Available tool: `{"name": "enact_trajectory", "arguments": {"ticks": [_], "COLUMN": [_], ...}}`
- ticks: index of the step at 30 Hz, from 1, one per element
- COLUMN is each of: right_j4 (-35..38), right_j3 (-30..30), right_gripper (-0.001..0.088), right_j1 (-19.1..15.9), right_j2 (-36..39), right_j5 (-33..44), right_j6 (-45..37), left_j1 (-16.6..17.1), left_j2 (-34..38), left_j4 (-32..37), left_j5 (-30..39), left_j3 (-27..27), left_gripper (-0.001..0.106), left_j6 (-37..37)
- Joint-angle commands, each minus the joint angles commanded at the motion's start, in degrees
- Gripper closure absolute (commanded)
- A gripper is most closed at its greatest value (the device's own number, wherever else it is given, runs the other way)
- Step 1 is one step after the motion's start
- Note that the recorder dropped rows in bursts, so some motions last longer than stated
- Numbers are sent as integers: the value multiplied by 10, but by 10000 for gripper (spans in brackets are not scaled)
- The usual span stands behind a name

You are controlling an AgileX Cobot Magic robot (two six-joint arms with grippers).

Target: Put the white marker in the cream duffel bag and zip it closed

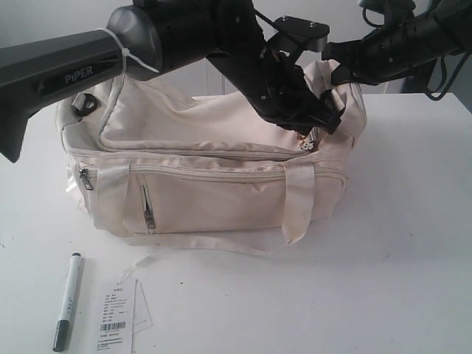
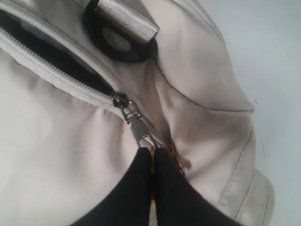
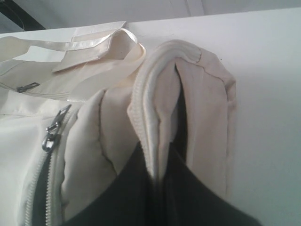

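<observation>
At the left gripper (image 2: 153, 151), pinched between its tips: one zipper pull (image 2: 140, 131). Right gripper (image 3: 159, 162) pinches one bag (image 1: 206, 169) fold. One marker (image 1: 68, 301) and one tag (image 1: 118, 318) lie well apart from both.

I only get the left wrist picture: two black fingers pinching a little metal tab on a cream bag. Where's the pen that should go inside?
Observer: The white marker lies on the table in front of the cream duffel bag, not in it.
Operator: Anything next to it?
Observer: A paper tag with a barcode lies beside it.
Operator: What's the other arm doing?
Observer: The right gripper is pinching a fold of fabric at the bag's end.
</observation>
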Motion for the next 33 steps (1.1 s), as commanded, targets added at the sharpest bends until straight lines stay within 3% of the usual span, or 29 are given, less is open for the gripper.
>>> {"name": "enact_trajectory", "arguments": {"ticks": [33], "right_j4": [0], "right_j3": [0], "right_gripper": [868], "right_j1": [0], "right_j2": [0], "right_j5": [0], "right_j6": [-3], "left_j1": [-1], "left_j2": [-39], "left_j4": [-1], "left_j5": [56], "left_j3": [0], "left_gripper": [1053], "left_j6": [-1]}}
